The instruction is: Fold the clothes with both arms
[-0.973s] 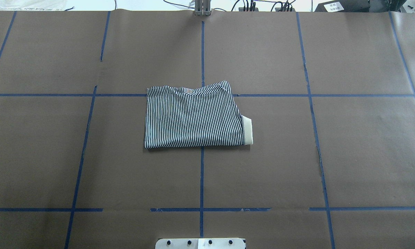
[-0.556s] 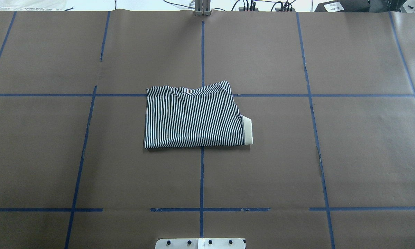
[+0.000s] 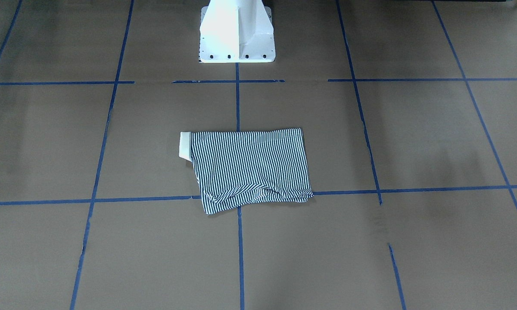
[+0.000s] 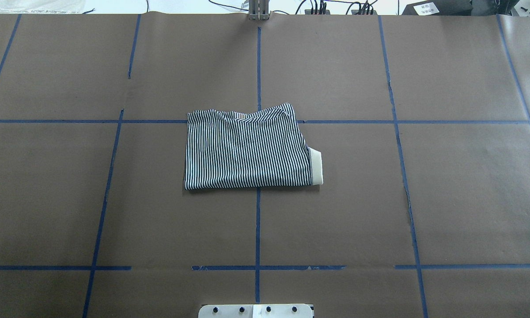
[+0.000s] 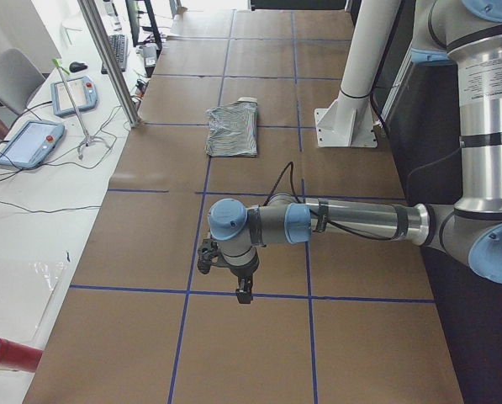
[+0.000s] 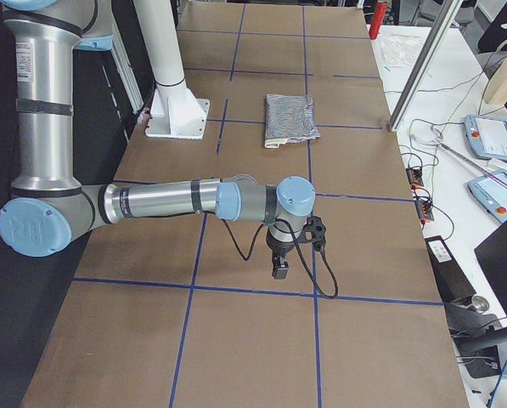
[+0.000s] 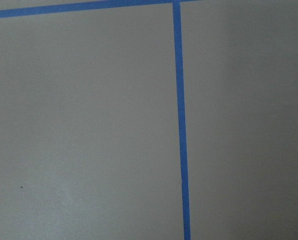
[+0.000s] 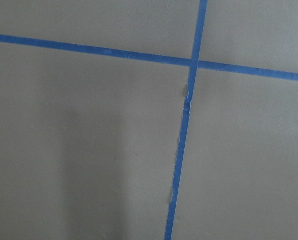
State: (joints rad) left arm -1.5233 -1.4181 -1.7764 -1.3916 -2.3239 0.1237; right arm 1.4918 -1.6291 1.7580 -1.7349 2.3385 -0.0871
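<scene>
- The polo shirt [image 4: 247,150] is seen folded into a compact striped rectangle, lying flat on the brown paper-covered table [image 4: 424,198] at its middle, over a crossing of blue tape lines.
- The cream collar [image 4: 316,167] is left sticking out at one short end of the fold, on the side of the robot's right arm [image 6: 160,201]; an uneven layered edge is shown on the side away from the white pedestal [image 3: 237,34].
- The left gripper [image 5: 244,289] is pointed down over bare paper close to a tape line [image 7: 178,120]. The shirt [image 5: 232,129] is placed well apart from it, further along the table, with nothing between them but paper.
- The right gripper [image 6: 280,265] is likewise pointed down near a tape crossing [image 8: 191,65], and the shirt [image 6: 290,117] is found well beyond it, towards the table's middle.
- Whether either gripper's fingers are spread or pressed together cannot be told (the grippers are caught only in the side views, and no fingers are shown by the wrist cameras).
- Neither gripper is touching the cloth; only paper and tape are seen beneath them.
- The left arm [image 5: 360,220] is stretched out low over the table.
</scene>
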